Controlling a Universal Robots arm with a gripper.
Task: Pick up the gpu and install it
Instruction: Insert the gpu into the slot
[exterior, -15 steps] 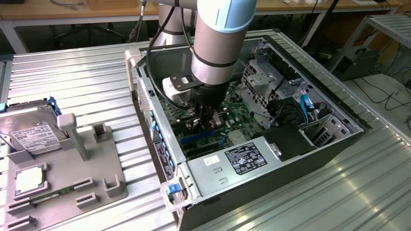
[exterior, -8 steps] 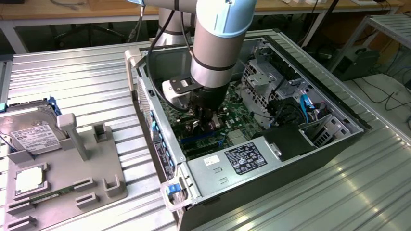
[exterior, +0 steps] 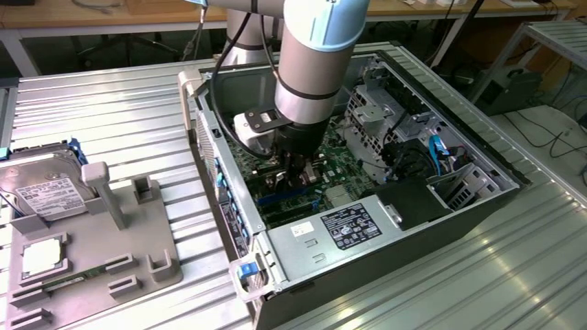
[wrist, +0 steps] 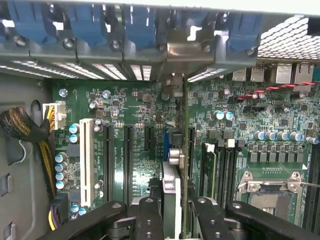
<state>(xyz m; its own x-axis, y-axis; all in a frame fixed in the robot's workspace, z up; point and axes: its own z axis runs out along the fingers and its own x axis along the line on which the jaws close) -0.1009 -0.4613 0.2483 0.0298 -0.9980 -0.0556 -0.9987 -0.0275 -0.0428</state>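
Count: one arm, one gripper (wrist: 174, 209), one gpu (wrist: 171, 182), one open computer case (exterior: 229, 199) lying on a ribbed metal table (exterior: 110, 117).

The two dark fingers (wrist: 150, 217) are clamped on the gpu from either side. The card stands on edge over the green motherboard (wrist: 135, 105), just beside one blue slot (wrist: 165, 142). Its bracket end lies toward the rear slot openings, under the blue retainers (wrist: 140, 22).

Nearby: one white slot (wrist: 87, 160), a CPU socket (wrist: 272, 192), and a yellow-black cable bundle (wrist: 25, 130).

In the exterior view the arm's wrist (exterior: 307, 75) covers most of the gripper. That view also takes in the power supply (exterior: 353, 227) and, well apart, a grey fixture (exterior: 119, 247) with one hard drive (exterior: 41, 189) and one memory stick (exterior: 69, 280).
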